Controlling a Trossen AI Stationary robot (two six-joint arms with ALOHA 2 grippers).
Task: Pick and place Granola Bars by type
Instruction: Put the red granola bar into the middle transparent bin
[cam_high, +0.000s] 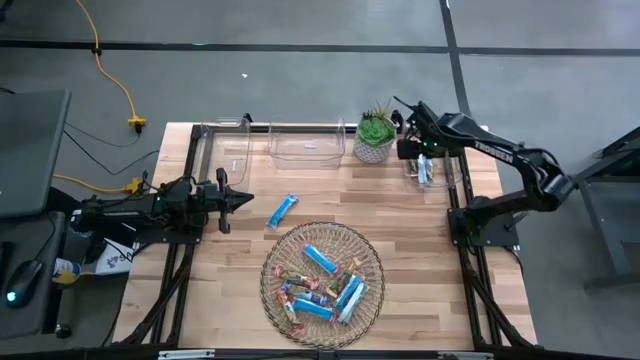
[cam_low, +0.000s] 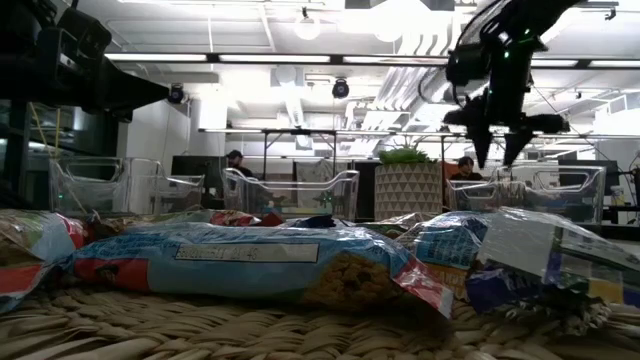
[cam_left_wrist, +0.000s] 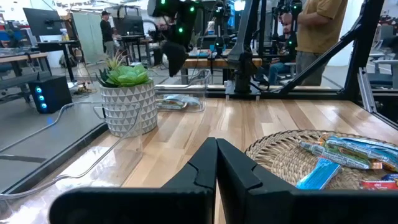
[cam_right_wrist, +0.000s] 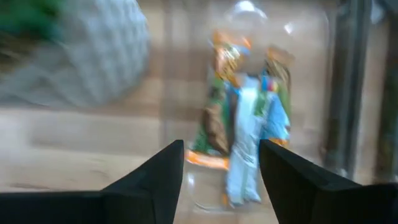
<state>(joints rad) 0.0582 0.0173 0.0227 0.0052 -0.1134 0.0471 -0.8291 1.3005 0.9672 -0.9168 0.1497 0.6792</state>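
While the right tool (cam_high: 416, 150) hangs with fingers apart over granola bars (cam_right_wrist: 245, 124) in a clear bin (cam_high: 437, 172), one blue bar (cam_high: 283, 210) lies on the tabletop (cam_high: 400, 210); basket (cam_high: 272, 262) count unclear. "TROSSEN" on arm. Left tool (cam_high: 243, 198) together.

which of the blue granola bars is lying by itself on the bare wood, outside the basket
The blue bar lying between the basket and the left gripper. The other blue ones sit piled inside the basket or in the clear bin under the right gripper.

1 wicker basket (cam_high: 372, 262), 1 potted plant (cam_high: 375, 138), 3 clear bins (cam_high: 306, 147), 2 arms
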